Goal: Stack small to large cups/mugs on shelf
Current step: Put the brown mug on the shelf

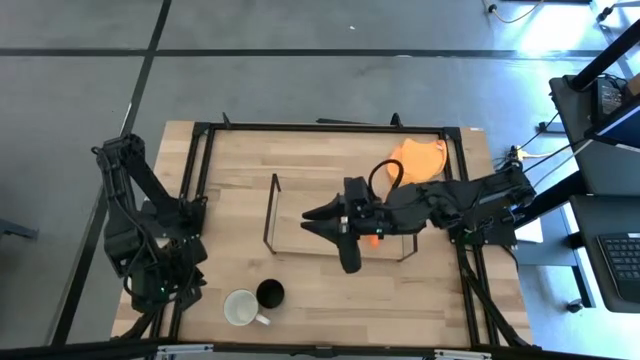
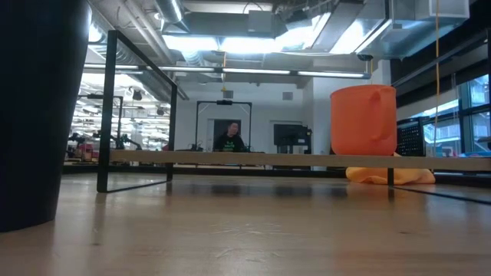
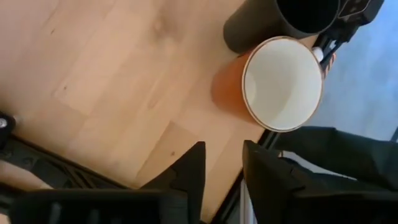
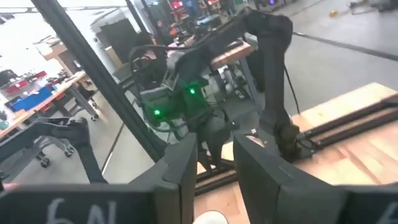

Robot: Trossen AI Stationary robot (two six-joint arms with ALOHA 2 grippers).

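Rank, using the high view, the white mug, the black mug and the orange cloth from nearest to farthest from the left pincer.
Left pincer sits at the table's near-left corner.
1. White mug, beside it on the near edge.
2. Black mug, just past the white one.
3. Orange cloth, far-right side.

The worktop (image 1: pixel 320 300) is pale wood in butcher-block strips, smooth with a soft sheen. The shelf (image 1: pixel 272 215) is a pale wooden board on thin black metal legs, matt. The orange mug (image 2: pixel 364 120) looks smooth and lightly glossy; the white mug (image 3: pixel 283 84) has a smooth, glazed-looking inside. The black mug (image 3: pixel 280 22) is matt. The orange cloth (image 1: pixel 420 158) lies soft and crumpled.
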